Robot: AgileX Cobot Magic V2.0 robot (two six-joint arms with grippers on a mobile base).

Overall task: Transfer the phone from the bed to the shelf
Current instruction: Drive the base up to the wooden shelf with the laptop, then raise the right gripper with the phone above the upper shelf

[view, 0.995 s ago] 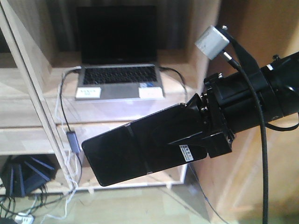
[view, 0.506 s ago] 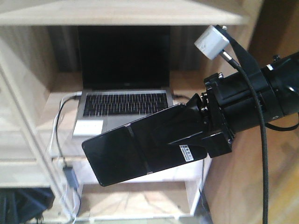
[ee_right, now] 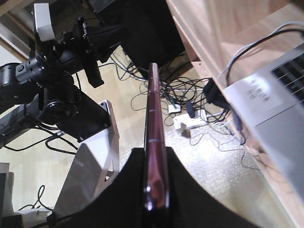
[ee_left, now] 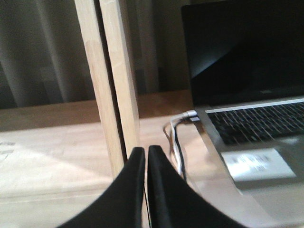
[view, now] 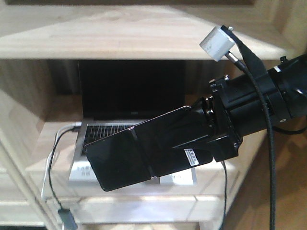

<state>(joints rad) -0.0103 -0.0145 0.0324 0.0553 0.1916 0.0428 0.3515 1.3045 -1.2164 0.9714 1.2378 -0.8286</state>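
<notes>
- Step in hand: carry and approach. The phone (view: 139,155) is off the bed (the bed shows in no view) and hangs in the air in front of the laptop (view: 129,91). It rests on no plank of the shelf (view: 120,33) as yet.
- Right gripper (view: 189,139): clamped on the phone at its sticker end. The free end reaches left, across the laptop's keyboard in the front view.
- Phone attitude: broad face to the front camera, long axis tilted, sticker end the higher. The right wrist view shows it edge-on, with the pinkish rim straight between the fingers.
- Right arm: comes in from the right of the laptop, forearm near level.
- Left gripper (ee_left: 145,175): fingers pressed together with nothing between them. It sits left of the laptop, just before a shelf upright (ee_left: 114,85), and takes no part.
- Next move, by my judgement: choose bare plank beside or above the laptop, bring the phone flat, lower it to contact, and only then let go.
- Risk: the laptop and its cables (view: 53,153) fill much of that compartment, so the landing room is tight.
</notes>
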